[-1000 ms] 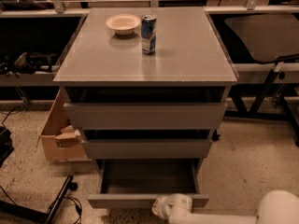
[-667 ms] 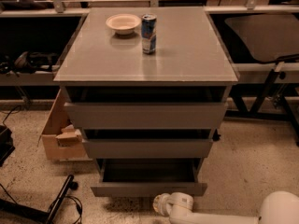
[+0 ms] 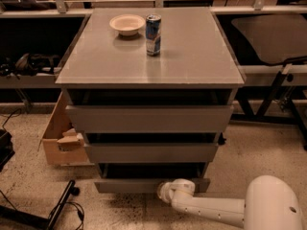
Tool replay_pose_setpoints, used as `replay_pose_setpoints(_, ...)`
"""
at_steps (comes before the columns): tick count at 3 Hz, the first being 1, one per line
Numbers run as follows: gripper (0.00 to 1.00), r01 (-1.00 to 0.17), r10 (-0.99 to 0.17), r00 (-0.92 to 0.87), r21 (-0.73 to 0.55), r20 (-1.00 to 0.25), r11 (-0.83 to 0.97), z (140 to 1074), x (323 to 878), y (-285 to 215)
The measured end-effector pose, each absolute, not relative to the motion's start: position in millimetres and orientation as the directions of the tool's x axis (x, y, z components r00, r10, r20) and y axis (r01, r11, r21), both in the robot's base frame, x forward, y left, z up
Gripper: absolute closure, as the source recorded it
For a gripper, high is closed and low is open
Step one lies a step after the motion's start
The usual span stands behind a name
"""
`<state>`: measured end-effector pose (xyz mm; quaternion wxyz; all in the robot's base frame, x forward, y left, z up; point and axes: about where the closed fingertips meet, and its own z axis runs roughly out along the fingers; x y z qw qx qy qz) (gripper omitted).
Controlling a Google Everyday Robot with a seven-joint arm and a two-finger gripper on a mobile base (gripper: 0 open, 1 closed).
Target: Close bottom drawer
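- Camera view: the bottom drawer [image 3: 127, 185] sits at the lower centre of the frame. It is the narrowest of three grey drawers under the table [image 3: 192, 56], and it is pushed most of the way in. A dark strip of its inside shows above the front, so we judge it not yet fully shut.
- The hand [image 3: 168, 190] is at the end of the white arm that comes in from the lower right. It is low, against the right part of the bottom drawer's front. We cannot tell how the hand is set, wide or narrow, and it does not appear to hold anything.
- We judge this to be the last stretch of the closing push. The next move calls for a straight, level push into the cabinet until the front will go no further, then drawing the hand back.
- The middle drawer [image 3: 151, 152] and the top drawer [image 3: 148, 119] above it also show dark gaps.
- On the table, in the upper centre, a blue and silver can [image 3: 153, 35] stands upright just beside a pale bowl [image 3: 127, 24]. We cannot read its label.
- A cardboard box [image 3: 60, 143] at the left shows no legible writing.
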<state>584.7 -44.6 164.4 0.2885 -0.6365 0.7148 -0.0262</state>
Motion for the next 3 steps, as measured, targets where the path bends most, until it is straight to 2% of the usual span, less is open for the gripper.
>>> replay_pose_setpoints(2, 1.0, -0.887, -0.93, -0.014, -0.425, -0.367, 0.181, 168.3, 620.0, -43.4)
replay_pose_setpoints(3, 0.82, -0.887, -0.93, -0.013, -0.425, -0.367, 0.181, 168.3, 620.0, -43.4)
